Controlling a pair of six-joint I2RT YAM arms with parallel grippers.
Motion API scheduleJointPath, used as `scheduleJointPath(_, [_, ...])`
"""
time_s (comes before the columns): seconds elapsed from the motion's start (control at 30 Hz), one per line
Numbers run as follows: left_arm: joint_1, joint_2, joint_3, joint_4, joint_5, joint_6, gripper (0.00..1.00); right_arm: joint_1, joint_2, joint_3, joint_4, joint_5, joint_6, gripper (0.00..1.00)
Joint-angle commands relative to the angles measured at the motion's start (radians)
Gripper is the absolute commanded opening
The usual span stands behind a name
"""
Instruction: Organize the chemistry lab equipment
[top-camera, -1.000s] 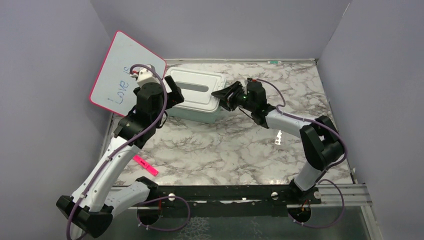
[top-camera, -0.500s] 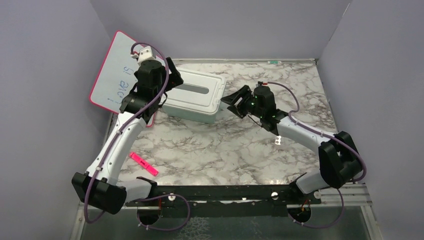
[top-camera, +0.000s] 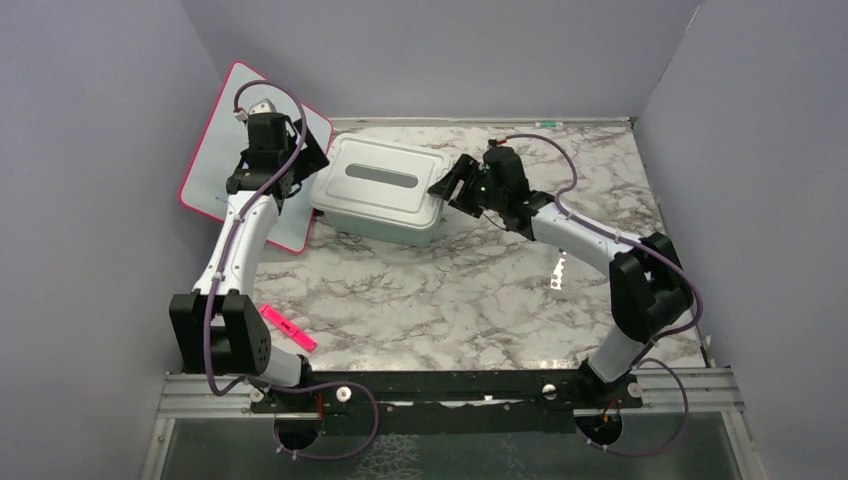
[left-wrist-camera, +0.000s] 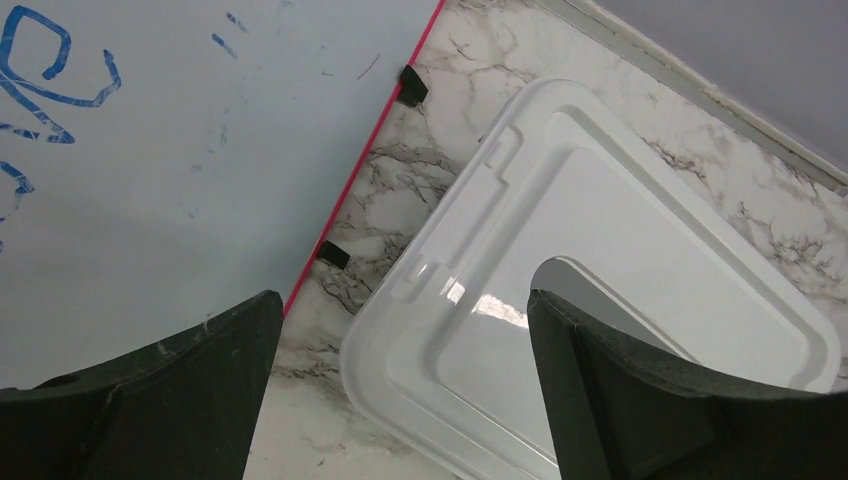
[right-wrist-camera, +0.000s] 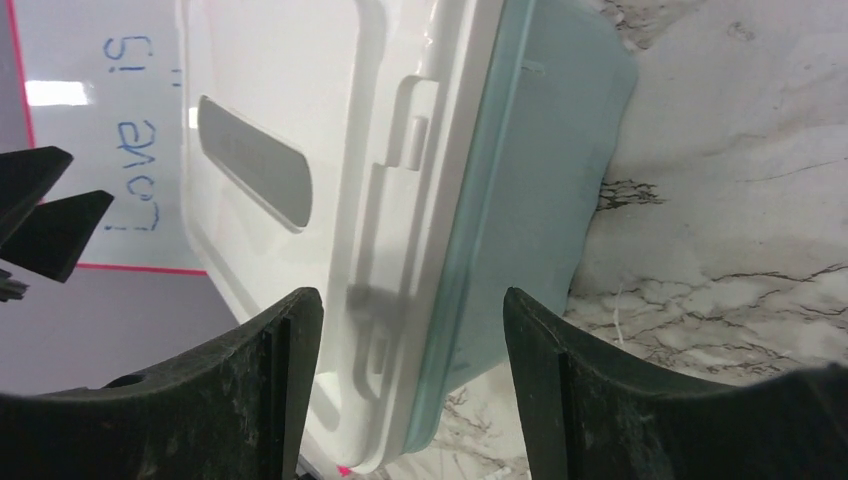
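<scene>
Box: white-lidded box (top-camera: 380, 190) with pale teal base stands on the counter (top-camera: 450, 300) at back centre, lid on, grey recessed handle in the lid top.
Lab equipment: position cannot be told; the only container in view is the shut box.
Left gripper (top-camera: 308, 158): jaws apart, gripping nothing; poised over the box's left end. In the wrist view the lid corner and the board's pink edge show between the fingers (left-wrist-camera: 180, 390).
Right gripper (top-camera: 452, 188): jaws apart at the box's right end; the lid rim and teal wall sit in the gap. Contact cannot be told.
Whiteboard (top-camera: 215, 150): pink-edged, tilted against the left wall, blue writing, just beside the box.
Pink highlighter (top-camera: 288, 328): flat on the counter, front left, well apart from the box.
</scene>
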Motion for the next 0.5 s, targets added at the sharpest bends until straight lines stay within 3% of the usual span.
scheduleJointPath(0.0, [0.021,0.019,-0.019,0.021,0.051,0.002,0.95,0.006,0.05,0.068,-0.103,0.081,-0.077,0.7])
scheduleJointPath(0.23, [0.039,0.066,-0.014,0.011,0.039,0.002,0.95,0.006,0.108,0.15,-0.197,0.18,-0.092,0.56])
scheduleJointPath(0.33, [0.046,0.086,-0.013,0.007,0.047,0.007,0.95,0.006,0.113,0.144,-0.207,0.217,-0.072,0.55])
scheduleJointPath(0.47, [0.047,0.113,-0.014,-0.004,0.073,0.006,0.95,0.006,0.116,0.131,-0.213,0.218,-0.041,0.44])
